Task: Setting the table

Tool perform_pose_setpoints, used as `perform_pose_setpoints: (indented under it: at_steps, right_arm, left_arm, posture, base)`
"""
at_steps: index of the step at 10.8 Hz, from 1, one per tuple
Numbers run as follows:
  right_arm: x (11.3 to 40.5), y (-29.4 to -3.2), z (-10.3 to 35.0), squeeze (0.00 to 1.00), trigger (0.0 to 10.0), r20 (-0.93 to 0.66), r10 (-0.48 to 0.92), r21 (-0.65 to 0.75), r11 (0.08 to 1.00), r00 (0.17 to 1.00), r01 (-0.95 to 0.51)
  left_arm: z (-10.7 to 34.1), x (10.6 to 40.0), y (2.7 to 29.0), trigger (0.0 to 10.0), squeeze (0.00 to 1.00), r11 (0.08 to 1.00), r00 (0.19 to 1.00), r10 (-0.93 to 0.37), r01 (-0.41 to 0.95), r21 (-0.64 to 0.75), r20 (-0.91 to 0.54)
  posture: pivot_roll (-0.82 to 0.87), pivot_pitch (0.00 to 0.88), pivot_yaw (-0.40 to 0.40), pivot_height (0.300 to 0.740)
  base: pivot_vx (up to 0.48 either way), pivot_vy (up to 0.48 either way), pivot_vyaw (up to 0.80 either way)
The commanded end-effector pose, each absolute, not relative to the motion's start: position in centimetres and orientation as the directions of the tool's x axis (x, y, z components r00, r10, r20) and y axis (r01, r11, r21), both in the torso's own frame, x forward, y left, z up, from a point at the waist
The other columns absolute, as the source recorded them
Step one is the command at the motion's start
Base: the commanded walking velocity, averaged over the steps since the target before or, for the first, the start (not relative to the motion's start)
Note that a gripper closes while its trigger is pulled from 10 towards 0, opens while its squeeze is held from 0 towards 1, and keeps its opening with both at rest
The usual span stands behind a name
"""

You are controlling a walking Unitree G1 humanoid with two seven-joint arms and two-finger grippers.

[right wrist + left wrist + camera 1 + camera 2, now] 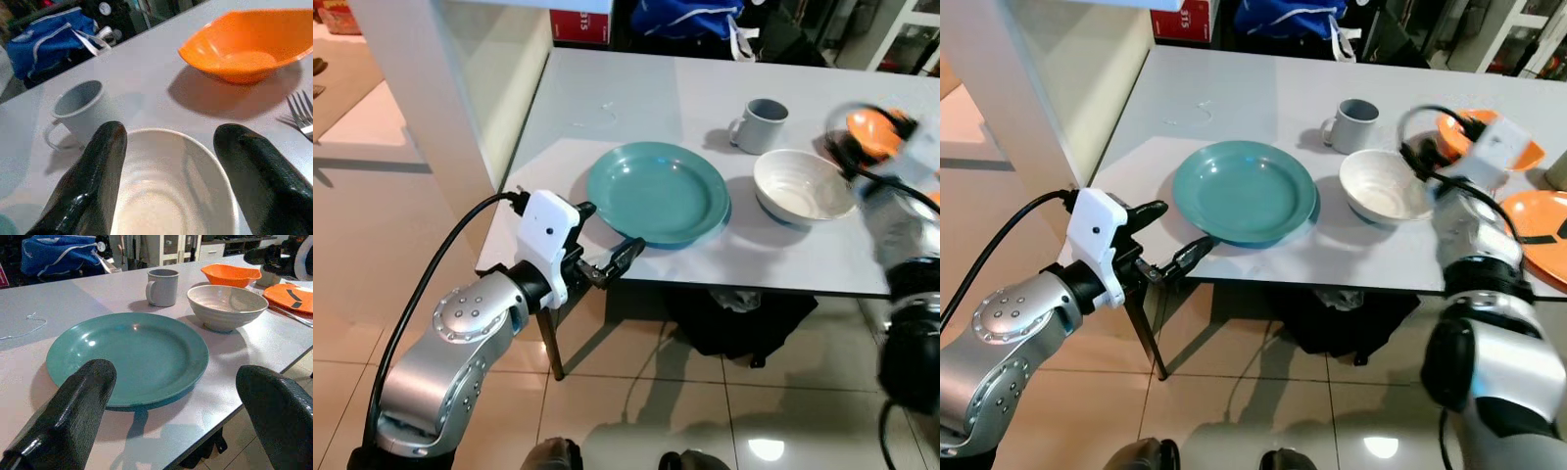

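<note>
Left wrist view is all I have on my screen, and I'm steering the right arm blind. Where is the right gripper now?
Observer: The right gripper hangs open over the white ceramic bowl, its fingers apart above the near rim.
Operator: Is anything lying near that bowl that my view lacks?
Observer: Yes, a metal fork lies on the white table, beside the shallow orange bowl.
Operator: And where does my left gripper stand against the table?
Observer: The left gripper is open at the near table edge, just short of the round teal plate, not touching it.
</note>
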State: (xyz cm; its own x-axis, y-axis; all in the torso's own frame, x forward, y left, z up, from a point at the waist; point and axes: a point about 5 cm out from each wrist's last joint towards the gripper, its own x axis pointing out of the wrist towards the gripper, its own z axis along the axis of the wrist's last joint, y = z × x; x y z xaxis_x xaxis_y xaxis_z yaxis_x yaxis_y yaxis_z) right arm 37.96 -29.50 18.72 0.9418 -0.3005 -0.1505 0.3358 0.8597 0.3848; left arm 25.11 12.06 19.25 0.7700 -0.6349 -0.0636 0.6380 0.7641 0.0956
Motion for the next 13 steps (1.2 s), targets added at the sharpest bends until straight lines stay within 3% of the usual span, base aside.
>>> perform_pose_setpoints:
  at_steps: [1,2,3,5,9,10,13]
  right_arm:
    - [37.6,-30.6,18.4,1.0,10.0,-0.202,-0.322,0.417,0.826,0.925,0.379]
    - [37.2,-31.0,17.7,1.0,10.0,-0.259,-0.302,0.441,0.808,0.918,0.39]
    - [36.7,-31.5,17.0,0.0,10.0,-0.314,-0.273,0.479,0.781,0.909,0.4]
    - [36.3,-31.3,15.8,0.0,10.0,-0.366,-0.216,0.563,0.723,0.905,0.401]
    - [36.3,-29.0,13.5,0.0,10.0,-0.403,-0.115,0.66,0.65,0.908,0.376]
    - [36.4,-28.5,13.2,0.0,0.4,-0.417,-0.099,0.669,0.639,0.904,0.379]
    - [36.4,-28.1,12.9,0.0,0.0,-0.424,-0.08,0.695,0.61,0.902,0.381]
  left_arm:
    - [19.7,25.0,11.7,10.0,0.0,0.752,0.76,-0.648,0.649,0.117,-0.046]
    - [19.7,25.0,11.7,10.0,0.0,0.751,0.759,-0.649,0.65,0.119,-0.047]
    - [19.9,24.8,11.4,10.0,0.0,0.728,0.736,-0.676,0.676,0.113,-0.045]
    - [19.9,24.1,10.6,10.0,0.0,0.67,0.675,-0.736,0.737,0.087,-0.05]
    - [19.8,24.3,10.9,10.0,0.0,0.685,0.692,-0.719,0.721,0.1,-0.062]
    - [19.8,24.2,10.9,10.0,0.0,0.686,0.692,-0.719,0.721,0.099,-0.062]
    - [19.7,24.4,11.0,10.0,0.0,0.689,0.698,-0.713,0.716,0.112,-0.072]
  posture:
    - [0.02,0.086,-0.028,0.74]
    - [0.02,0.087,-0.028,0.74]
    - [0.02,0.088,-0.027,0.74]
    - [0.01,0.087,-0.023,0.74]
    - [0.03,0.086,-0.03,0.74]
    - [0.03,0.086,-0.03,0.74]
    - [0.03,0.088,-0.03,0.74]
  base:
    - [0.0,0.0,0.0]
    - [0.0,0.0,0.0]
    - [0.0,0.0,0.0]
    - [0.0,0.0,0.0]
    - [0.0,0.0,0.0]
    - [0.0,0.0,0.0]
    - [0.0,0.0,0.0]
